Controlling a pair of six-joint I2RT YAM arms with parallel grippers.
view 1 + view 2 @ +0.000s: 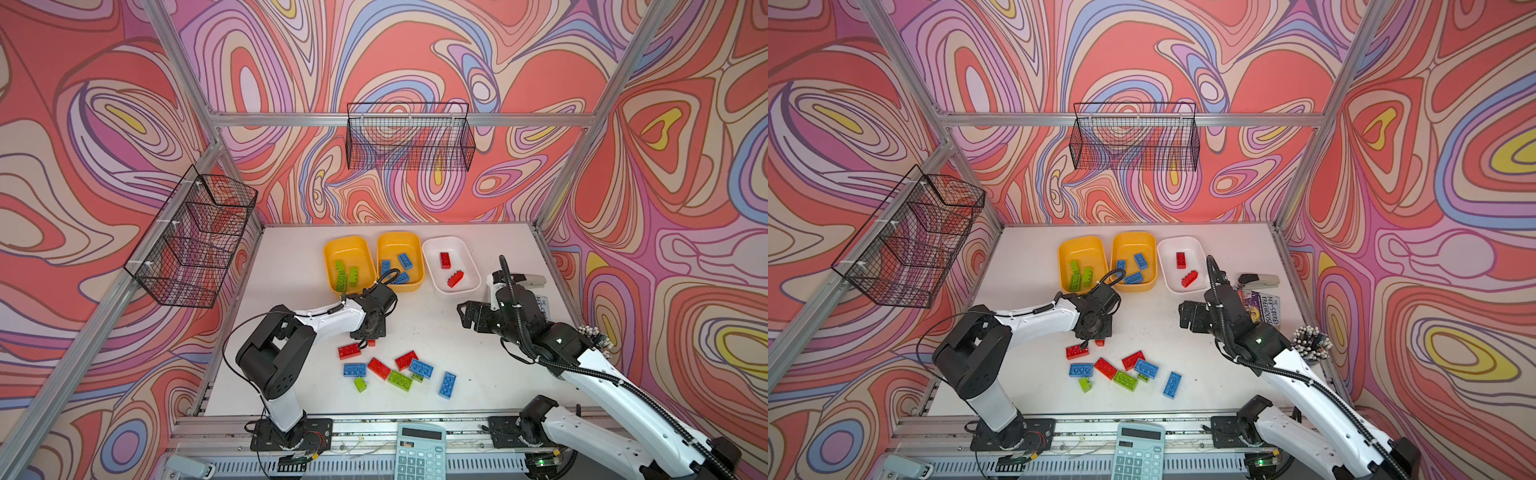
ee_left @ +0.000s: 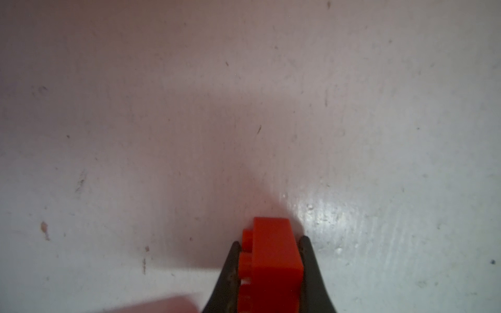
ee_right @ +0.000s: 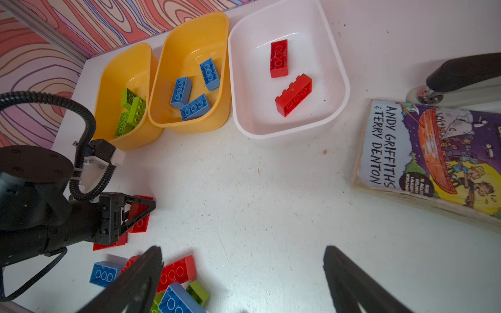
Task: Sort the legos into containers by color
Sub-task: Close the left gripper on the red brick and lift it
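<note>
Spanning the scene, the white tabletop (image 1: 436, 332) carries three tubs (image 1: 446, 239) at the back and loose bricks (image 1: 421, 368) near the front. Beyond them the right end effector (image 3: 242, 248) hangs spread and empty. The left end effector (image 2: 269, 239) is clenched on a red brick (image 2: 273, 252) beside that pile. Only the left wrist view shows its studs against one finger. Light, stiff and slick, it should hold better by its flat sides.

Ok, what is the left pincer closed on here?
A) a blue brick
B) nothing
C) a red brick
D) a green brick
C: in the left wrist view the left pincer is clamped against the two sides of a red brick.
</note>
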